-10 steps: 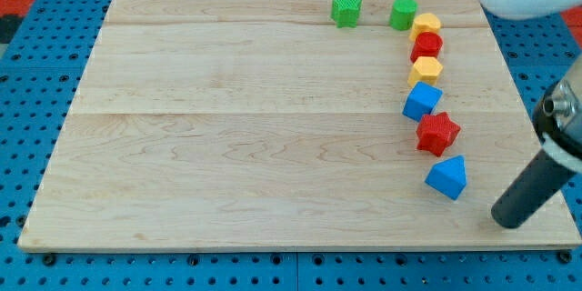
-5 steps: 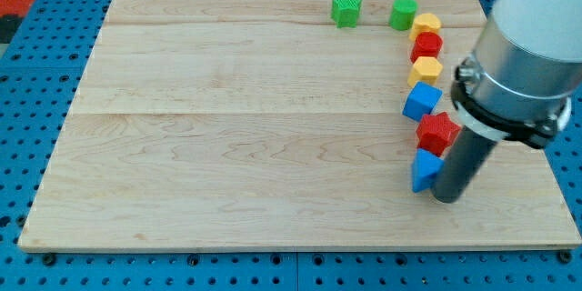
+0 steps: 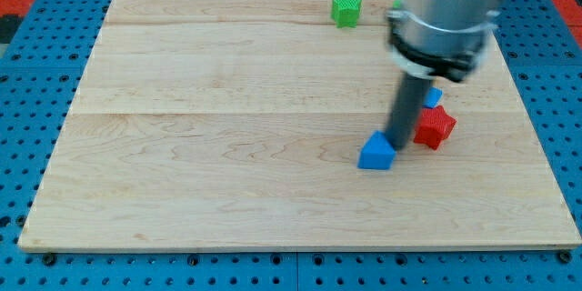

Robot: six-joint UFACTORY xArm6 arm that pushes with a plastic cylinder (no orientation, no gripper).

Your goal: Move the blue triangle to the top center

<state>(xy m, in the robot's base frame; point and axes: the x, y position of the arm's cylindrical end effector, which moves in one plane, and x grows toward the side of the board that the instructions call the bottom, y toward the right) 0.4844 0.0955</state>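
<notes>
Blue triangle (image 3: 376, 153) on wooden worktop (image 3: 227, 127), right of centre, lower half. My tip (image 3: 397, 139) touching its 1 o'clock edge. No gripper on rig. Red star block (image 3: 435, 127) at tip's 3 o'clock; green block (image 3: 346, 9) at 11 o'clock, top edge.

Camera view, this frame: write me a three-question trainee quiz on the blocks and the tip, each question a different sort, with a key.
1. True or false: my tip stands at the upper right edge of the blue triangle.
2. Multiple choice: the block just to the view's right of the rod is the (A) red star (B) yellow hexagon (C) green cylinder.
3. Fill in: the block near the board's top edge, left of the arm, is the ____ star.

Key: 1 true; 2 A; 3 green.
</notes>
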